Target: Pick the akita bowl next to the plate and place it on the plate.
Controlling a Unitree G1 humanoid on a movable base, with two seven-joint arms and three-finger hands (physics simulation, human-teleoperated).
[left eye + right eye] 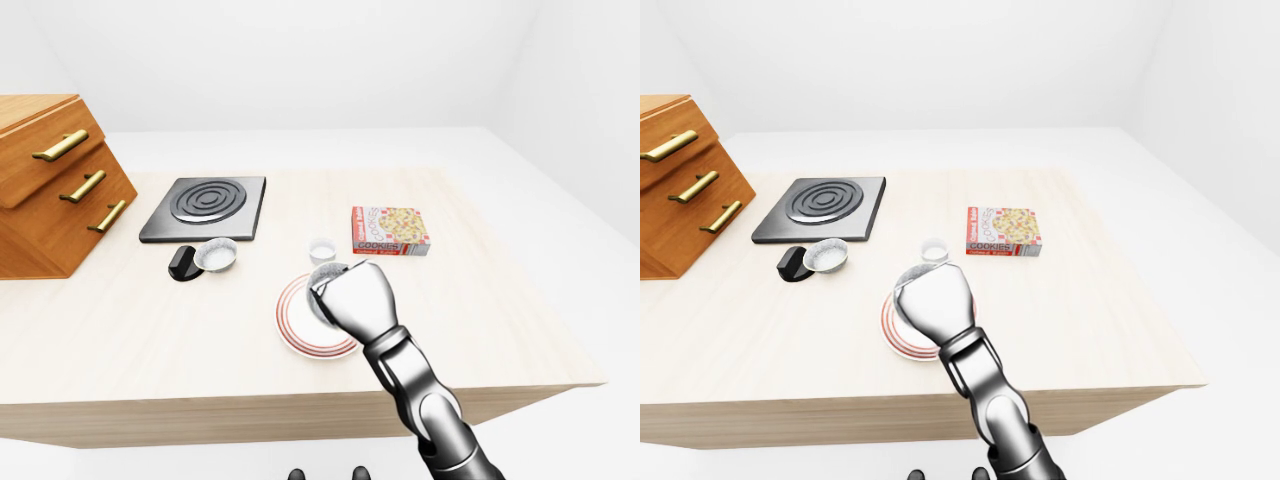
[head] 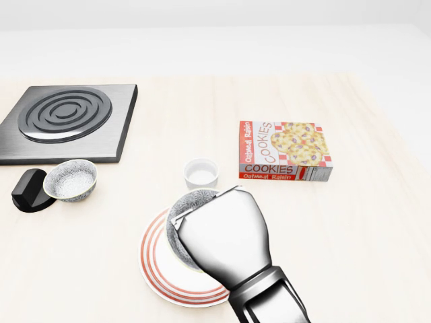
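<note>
1. Far to the left of the plate (image 2: 160,274), in the left-eye view, a wooden drawer chest (image 1: 48,190) with brass handles stands at the counter (image 2: 357,235) edge.
2. Up and left of the plate lies a dark burner slab (image 2: 64,122) with ringed coils.
3. Left of the plate, well apart from it, a second speckled bowl (image 2: 70,180) sits upright, touching a black knob-like object (image 2: 25,191) on its far side.
4. The akita bowl (image 2: 188,203) is over the upper part of the plate, its rim and grey speckled inside showing at the top left of your hand. You cannot tell from these views whether it rests on the plate or hangs just above it.
5. Your right hand (image 2: 222,235) covers most of that bowl, its back toward the camera. The fingers are hidden, so you cannot tell how far they are closed or whether they grip the bowl.
6. Just above the plate stands a small white cup (image 2: 201,173).
7. Up and right of the plate lies a cookie box (image 2: 284,151), flat, just beside the cup.
</note>
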